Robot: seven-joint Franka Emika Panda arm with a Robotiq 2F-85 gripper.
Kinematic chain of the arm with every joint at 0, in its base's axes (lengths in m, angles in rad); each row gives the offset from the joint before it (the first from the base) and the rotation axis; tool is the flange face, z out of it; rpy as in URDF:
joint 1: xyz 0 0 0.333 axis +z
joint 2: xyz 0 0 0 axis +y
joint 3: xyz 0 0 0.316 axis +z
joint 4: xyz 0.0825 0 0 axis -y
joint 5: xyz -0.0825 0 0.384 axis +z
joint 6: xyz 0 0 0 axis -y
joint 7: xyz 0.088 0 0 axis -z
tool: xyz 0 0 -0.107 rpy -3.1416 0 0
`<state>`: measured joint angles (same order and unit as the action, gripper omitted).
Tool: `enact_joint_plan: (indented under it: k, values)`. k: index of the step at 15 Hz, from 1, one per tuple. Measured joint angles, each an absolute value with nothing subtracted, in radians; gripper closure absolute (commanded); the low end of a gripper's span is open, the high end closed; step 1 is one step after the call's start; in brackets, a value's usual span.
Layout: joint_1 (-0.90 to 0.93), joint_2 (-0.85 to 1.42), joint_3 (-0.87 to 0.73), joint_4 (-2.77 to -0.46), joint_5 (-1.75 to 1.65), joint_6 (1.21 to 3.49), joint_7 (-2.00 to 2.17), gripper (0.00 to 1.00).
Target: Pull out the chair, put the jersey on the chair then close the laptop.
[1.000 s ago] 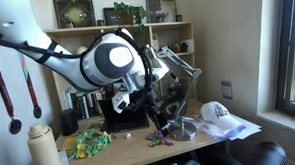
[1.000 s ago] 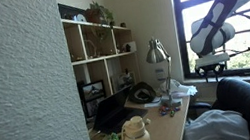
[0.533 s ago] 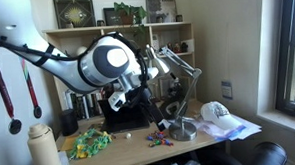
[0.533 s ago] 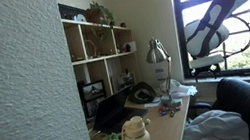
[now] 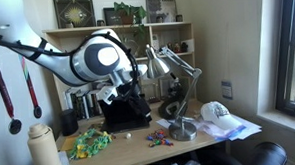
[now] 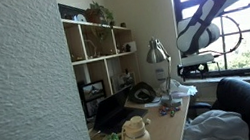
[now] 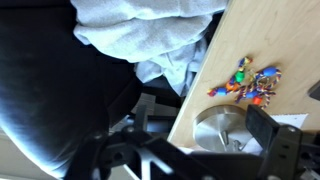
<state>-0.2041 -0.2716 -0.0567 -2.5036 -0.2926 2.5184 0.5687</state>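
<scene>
Currently | gripper [image 6: 196, 61]: jaws spread, empty | jersey [image 7: 150, 25]: draped on black chair [image 7: 45, 95] | laptop [image 5: 125, 114]: lid up, on wooden desk [image 7: 215, 95]

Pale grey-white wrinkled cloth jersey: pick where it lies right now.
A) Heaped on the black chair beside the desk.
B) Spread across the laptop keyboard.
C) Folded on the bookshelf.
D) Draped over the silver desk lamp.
A: the wrist view shows the pale grey-white wrinkled cloth jersey bunched on the black chair, right beside the edge of the wooden desk.
</scene>
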Motion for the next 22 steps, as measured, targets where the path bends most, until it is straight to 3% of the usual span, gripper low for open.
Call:
enact_joint_plan:
  k: [10, 16, 22]
  values:
    - [0.08, -0.246, 0.016, -2.482, 0.083, 2.726, 0.157, 0.0]
    - [0.271, -0.131, 0.015, -2.337, 0.361, 2.786, -0.198, 0.0]
    - [0.311, -0.03, 0.013, -2.215, 0.464, 2.786, -0.365, 0.0]
